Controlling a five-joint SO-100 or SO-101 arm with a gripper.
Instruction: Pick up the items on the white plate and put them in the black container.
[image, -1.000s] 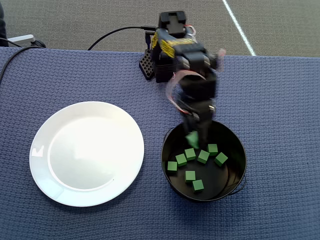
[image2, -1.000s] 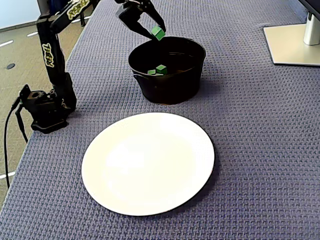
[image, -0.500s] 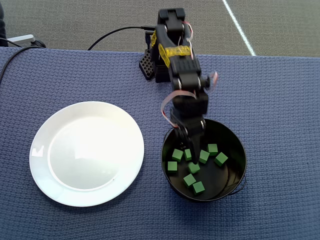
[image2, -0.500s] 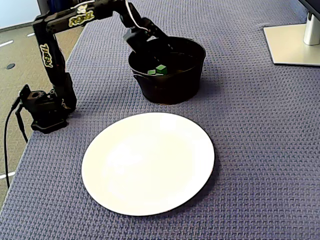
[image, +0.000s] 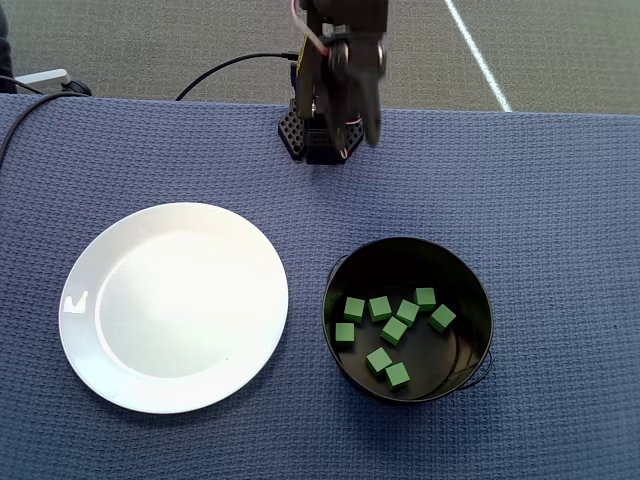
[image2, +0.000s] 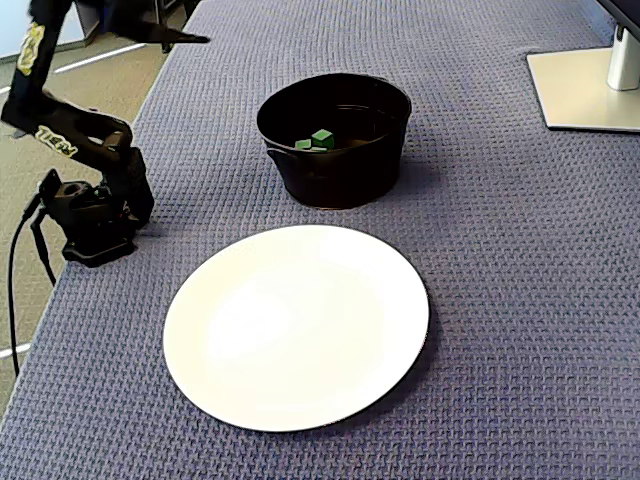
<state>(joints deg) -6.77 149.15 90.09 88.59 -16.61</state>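
Nine cubes lay in the tin, well away from the gripper, which hung folded over the arm base, holding nothing; whether its jaws were parted I could not tell. Farther off to the other side in the overhead view sat the plate, bare. Such cubes looked light, stiff and matte, best pinched across opposite flat faces.

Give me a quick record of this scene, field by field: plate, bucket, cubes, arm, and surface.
plate: white plate, nothing on it in either view
bucket: black container, upright, apart from the plate
cubes: nine green cubes, all inside the container
arm: gripper raised near its base, away from both; whether it is open or shut cannot be told
surface: blue woven mat
task state: looks finished
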